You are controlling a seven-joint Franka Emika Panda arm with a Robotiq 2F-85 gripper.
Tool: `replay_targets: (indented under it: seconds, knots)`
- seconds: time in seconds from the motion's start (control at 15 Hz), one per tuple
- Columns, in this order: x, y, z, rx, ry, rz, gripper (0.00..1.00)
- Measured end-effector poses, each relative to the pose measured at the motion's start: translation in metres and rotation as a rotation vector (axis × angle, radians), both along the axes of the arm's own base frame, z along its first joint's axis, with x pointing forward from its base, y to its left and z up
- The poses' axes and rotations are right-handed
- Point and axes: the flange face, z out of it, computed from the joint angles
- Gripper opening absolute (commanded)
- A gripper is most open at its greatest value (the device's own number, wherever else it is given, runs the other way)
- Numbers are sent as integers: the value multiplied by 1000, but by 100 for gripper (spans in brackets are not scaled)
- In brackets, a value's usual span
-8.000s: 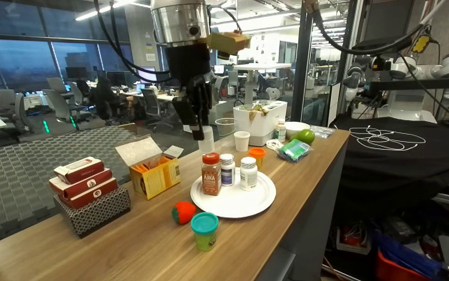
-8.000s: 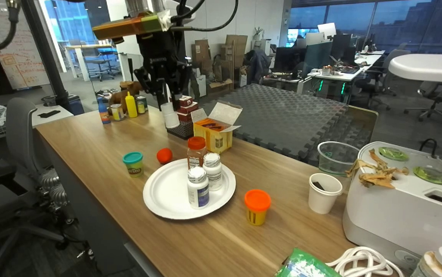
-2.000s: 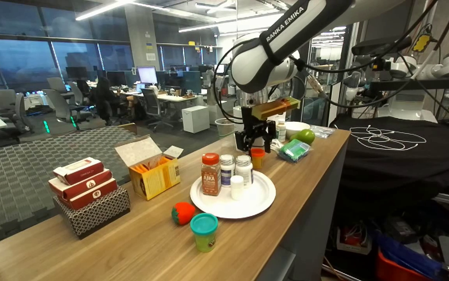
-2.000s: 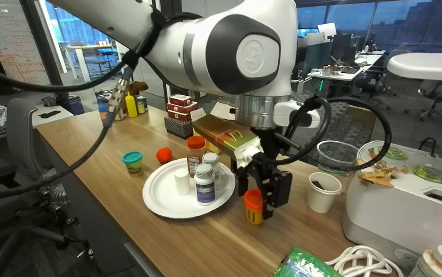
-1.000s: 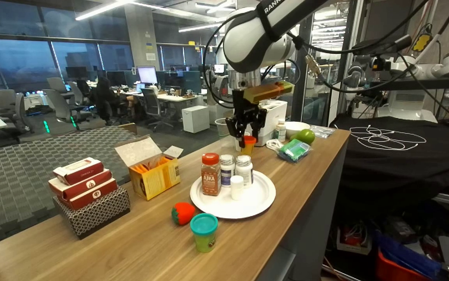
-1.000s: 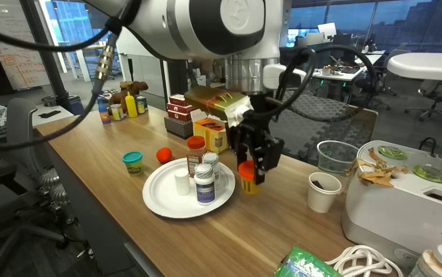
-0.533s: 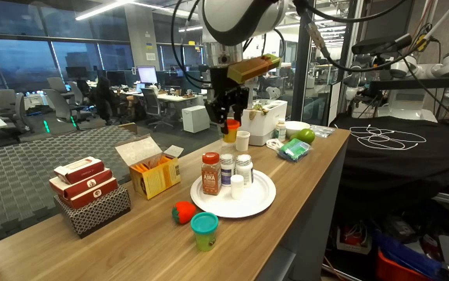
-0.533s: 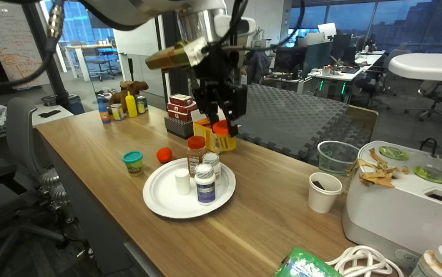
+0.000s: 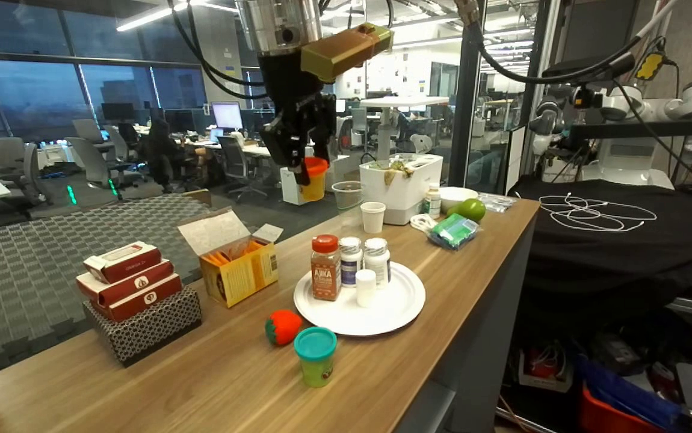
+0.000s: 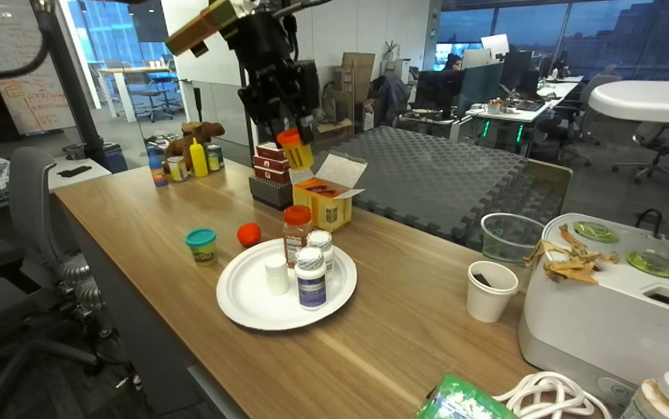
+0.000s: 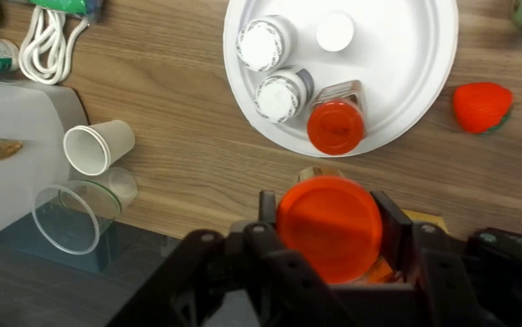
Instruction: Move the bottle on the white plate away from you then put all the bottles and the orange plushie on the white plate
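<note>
Your claw (image 11: 327, 211) grips the orange tub (image 10: 299, 155), aloft. The "AJIKA" bottle (image 9: 325, 273) and three white bottles (image 9: 377, 263) are on the plate (image 10: 247, 294), the plushie (image 9: 284, 328) and "Doh" tub (image 10: 202, 252) near it on the wooden table (image 10: 154, 215). "FEED" marks the machine (image 10: 614, 326); desks (image 10: 561, 87) stand beyond.

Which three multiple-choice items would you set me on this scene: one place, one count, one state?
1. Relative to the white plate, where is the orange plushie?
A. On it
B. Beside it
C. Underneath it

2. How many bottles stand on the plate?
A. Two
B. Three
C. Four

3. How does the tool stand with the orange-lidded tub?
A. Gripping it in mid-air
B. Open, apart from it
C. Pressing it onto the plate

1 B: in the wrist view, table shows between the two.
2 C: three white caps and one red cap there, in the wrist view.
3 A: its fingers flank the orange lid; both exterior views show the tub off the table.
</note>
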Motion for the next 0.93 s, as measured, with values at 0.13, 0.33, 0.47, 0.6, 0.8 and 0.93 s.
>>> replay_targets:
  seconds: [0.13, 0.33, 0.47, 0.6, 0.8, 0.93]
  knots:
    - [-6, 20, -1, 12, 43, 67, 28]
    - [-15, 39, -7, 26, 97, 129, 28]
    - [-19, 42, -15, 31, 129, 138, 28]
    - [-22, 36, -30, 34, 160, 130, 28]
    - [-26, 19, -57, 44, 197, 108, 28]
    - [-29, 8, -76, 69, 224, 96, 28]
